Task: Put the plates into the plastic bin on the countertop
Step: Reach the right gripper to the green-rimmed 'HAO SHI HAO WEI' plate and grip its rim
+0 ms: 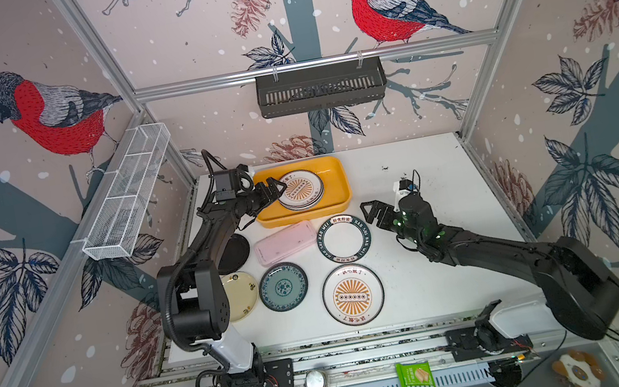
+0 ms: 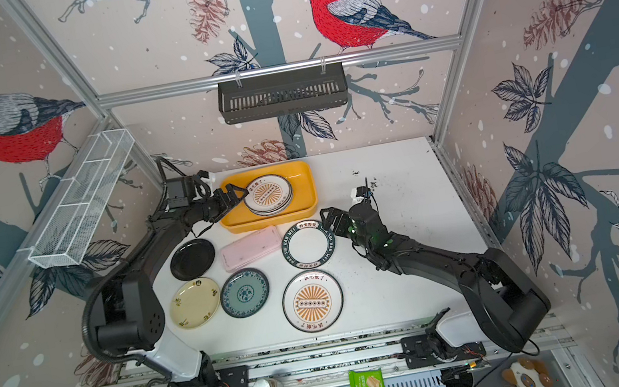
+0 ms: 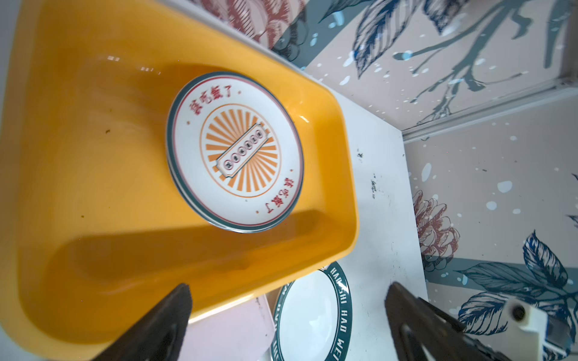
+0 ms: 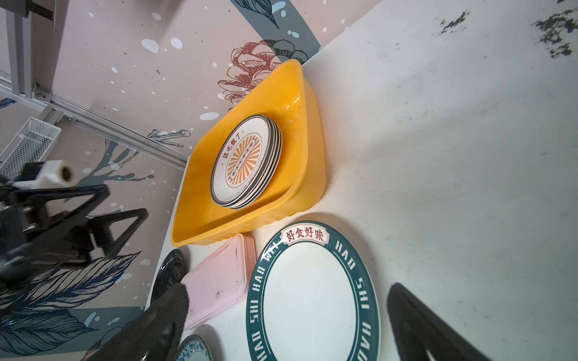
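Observation:
The yellow-orange plastic bin (image 1: 335,166) (image 2: 304,174) stands at the back of the countertop (image 1: 425,193). In it lies a stack of sunburst plates (image 1: 301,190) (image 3: 234,153) (image 4: 244,162). My left gripper (image 1: 276,189) (image 3: 287,297) is open and empty, over the bin's left end beside the stack. On the countertop lie a green-rimmed white plate (image 1: 344,238) (image 4: 312,297), a sunburst plate (image 1: 353,295), a teal plate (image 1: 284,287), a cream plate (image 1: 240,296) and a black plate (image 2: 192,259). My right gripper (image 1: 371,214) (image 4: 287,300) hovers open just right of the green-rimmed plate.
A flat pink box (image 1: 285,242) lies between the bin and the teal plate, touching the green-rimmed plate's left side. A black slotted rack (image 1: 320,87) hangs on the back rail and a white wire basket (image 1: 127,194) on the left rail. Dark specks mark the countertop's right rear.

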Robot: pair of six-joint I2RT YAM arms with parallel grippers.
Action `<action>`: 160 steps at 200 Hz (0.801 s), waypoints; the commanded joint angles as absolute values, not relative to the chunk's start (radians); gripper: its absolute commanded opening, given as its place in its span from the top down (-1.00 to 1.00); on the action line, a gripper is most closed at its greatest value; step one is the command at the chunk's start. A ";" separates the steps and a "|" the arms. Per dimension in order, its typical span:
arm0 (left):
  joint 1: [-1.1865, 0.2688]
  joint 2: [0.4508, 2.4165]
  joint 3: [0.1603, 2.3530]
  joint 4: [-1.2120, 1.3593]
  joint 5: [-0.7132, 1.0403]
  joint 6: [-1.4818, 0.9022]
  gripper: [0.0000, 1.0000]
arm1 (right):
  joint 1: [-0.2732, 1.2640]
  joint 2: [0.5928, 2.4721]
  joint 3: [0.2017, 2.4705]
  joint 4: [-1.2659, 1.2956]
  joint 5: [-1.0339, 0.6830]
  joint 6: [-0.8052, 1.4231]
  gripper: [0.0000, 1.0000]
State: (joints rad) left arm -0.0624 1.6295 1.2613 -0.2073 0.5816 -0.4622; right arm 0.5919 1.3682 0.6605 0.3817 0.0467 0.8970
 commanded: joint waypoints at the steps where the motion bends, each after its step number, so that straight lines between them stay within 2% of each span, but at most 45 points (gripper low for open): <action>1: -0.105 1.528 1.221 -0.149 0.547 -0.374 -0.93 | 0.568 1.383 0.669 0.347 -0.006 0.915 -0.99; 49: -0.216 1.321 1.071 -0.057 0.574 -0.260 -0.93 | 0.543 1.426 0.677 0.330 -0.076 0.930 -0.99; 104: -0.389 1.279 1.082 -0.150 0.534 -0.154 -0.93 | 0.542 1.513 0.687 0.322 -0.163 0.956 -0.98; 160: -0.419 1.234 1.071 -0.141 0.505 -0.148 -0.93 | 0.546 1.609 0.644 0.401 -0.240 1.012 -0.74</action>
